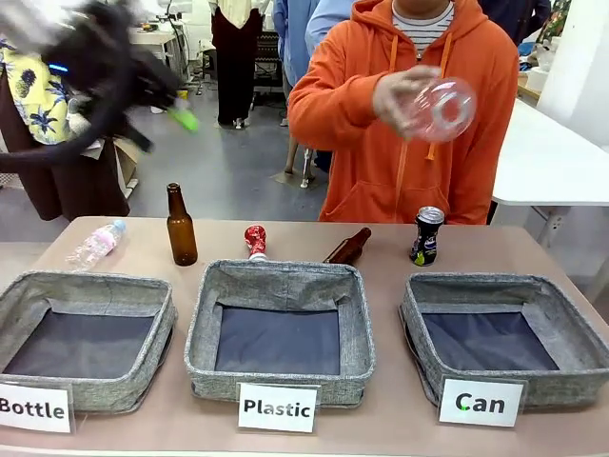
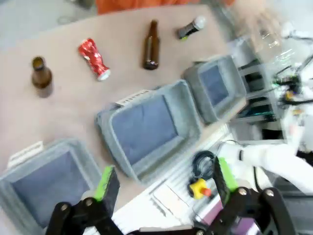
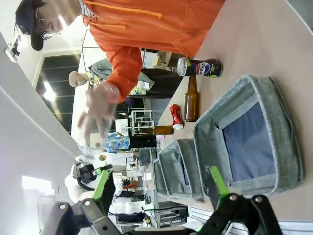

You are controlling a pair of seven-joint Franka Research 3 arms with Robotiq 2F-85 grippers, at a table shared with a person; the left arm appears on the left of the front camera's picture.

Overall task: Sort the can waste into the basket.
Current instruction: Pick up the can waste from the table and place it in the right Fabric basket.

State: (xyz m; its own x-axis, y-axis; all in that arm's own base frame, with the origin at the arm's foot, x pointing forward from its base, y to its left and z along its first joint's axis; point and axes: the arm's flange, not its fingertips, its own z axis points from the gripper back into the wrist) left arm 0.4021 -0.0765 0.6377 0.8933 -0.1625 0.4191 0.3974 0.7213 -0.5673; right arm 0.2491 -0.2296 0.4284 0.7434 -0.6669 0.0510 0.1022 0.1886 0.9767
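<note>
Gaping wide with nothing between its fingers, the left tool [image 2: 165, 178] hovers high over the near edge of the bench [image 1: 400, 433], looking down on the baskets. The right tool [image 3: 159, 182] is wide too and holds nothing, at the end of the row nearest the Can basket [image 1: 566, 388]. The black can [image 1: 427, 235] stands upright on the bench just behind that basket's far left corner. The red can [image 1: 255, 240], crushed, sits just behind the Plastic basket [image 1: 214, 386]. Across the bench, a person's hand [image 1: 400, 95] holds a clear bottle [image 1: 445, 109] at chest height.
</note>
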